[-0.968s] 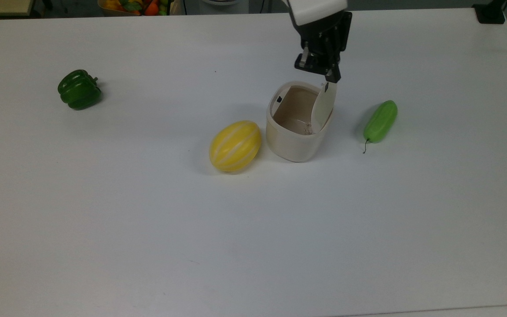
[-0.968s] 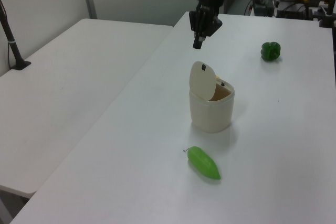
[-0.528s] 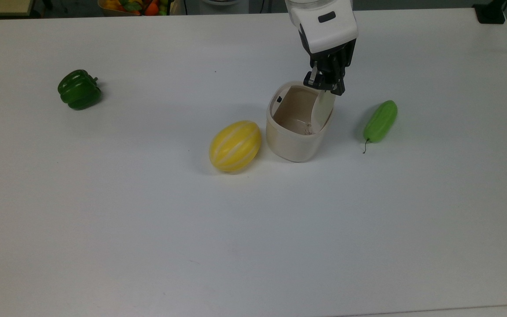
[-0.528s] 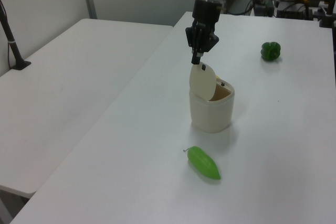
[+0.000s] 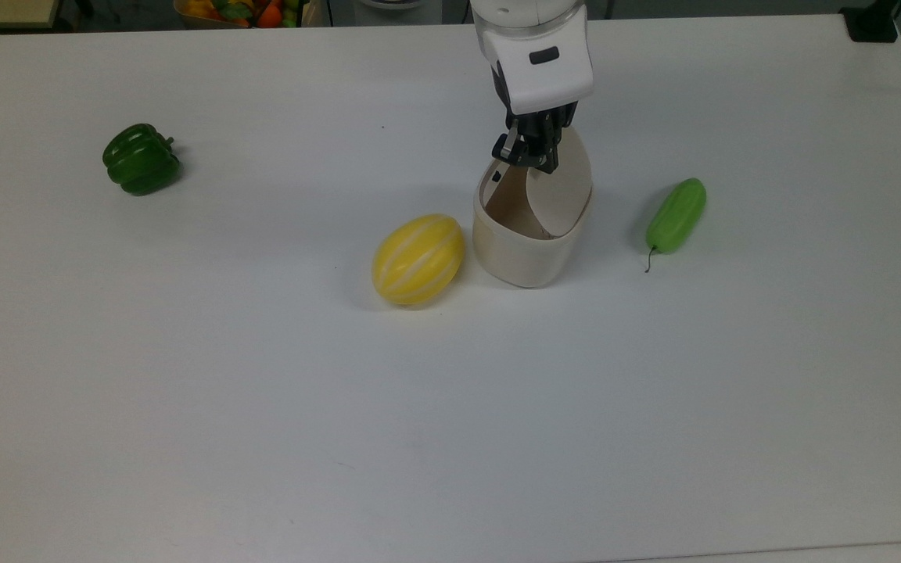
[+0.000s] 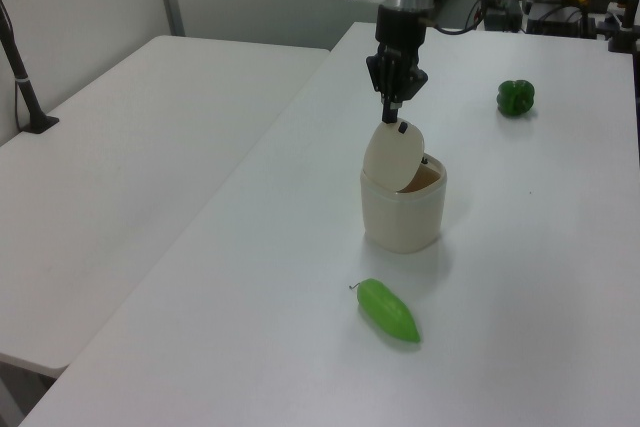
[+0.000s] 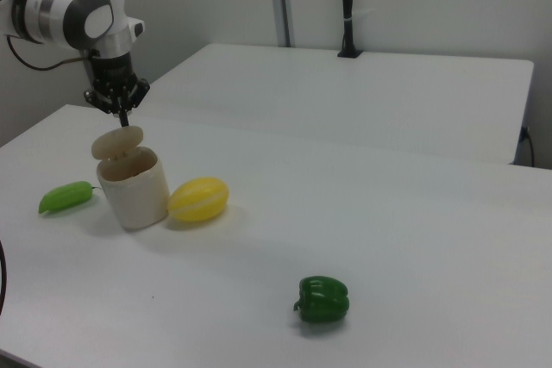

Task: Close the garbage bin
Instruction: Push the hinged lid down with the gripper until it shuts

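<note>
Cream garbage bin (image 5: pixel 525 250), yellow pale-striped melon (image 5: pixel 418 259), dark green pepper (image 5: pixel 141 159).

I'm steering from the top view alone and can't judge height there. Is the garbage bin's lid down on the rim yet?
Observer: No. In the left view the lid stands tilted over the garbage bin, with its free edge well above the rim.
Operator: Is the gripper on it?
Observer: In the left view the gripper meets the lid's top edge from above, by the small black mark there.
Operator: Could anything beside the bin get in the lid's way?
Observer: Probably not. In the right view the yellow melon lies right beside the bin's wall, and its top is lower than the rim.
</note>
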Controlling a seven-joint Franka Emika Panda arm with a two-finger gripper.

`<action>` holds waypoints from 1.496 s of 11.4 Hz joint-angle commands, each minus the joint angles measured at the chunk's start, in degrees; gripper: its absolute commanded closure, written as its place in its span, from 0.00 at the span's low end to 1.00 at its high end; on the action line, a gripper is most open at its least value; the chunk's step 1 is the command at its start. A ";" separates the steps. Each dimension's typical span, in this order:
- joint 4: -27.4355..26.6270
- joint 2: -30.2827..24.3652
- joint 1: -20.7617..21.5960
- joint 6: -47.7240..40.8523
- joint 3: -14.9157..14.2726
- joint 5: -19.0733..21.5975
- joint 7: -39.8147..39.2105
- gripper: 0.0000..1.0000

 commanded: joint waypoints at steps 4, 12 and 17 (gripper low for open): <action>-5.95 -0.59 2.19 -2.87 -1.22 -4.15 0.25 1.00; -7.89 1.08 2.01 -2.17 -2.01 -4.24 1.66 1.00; -7.54 3.89 2.01 -1.82 -2.01 -4.24 2.54 1.00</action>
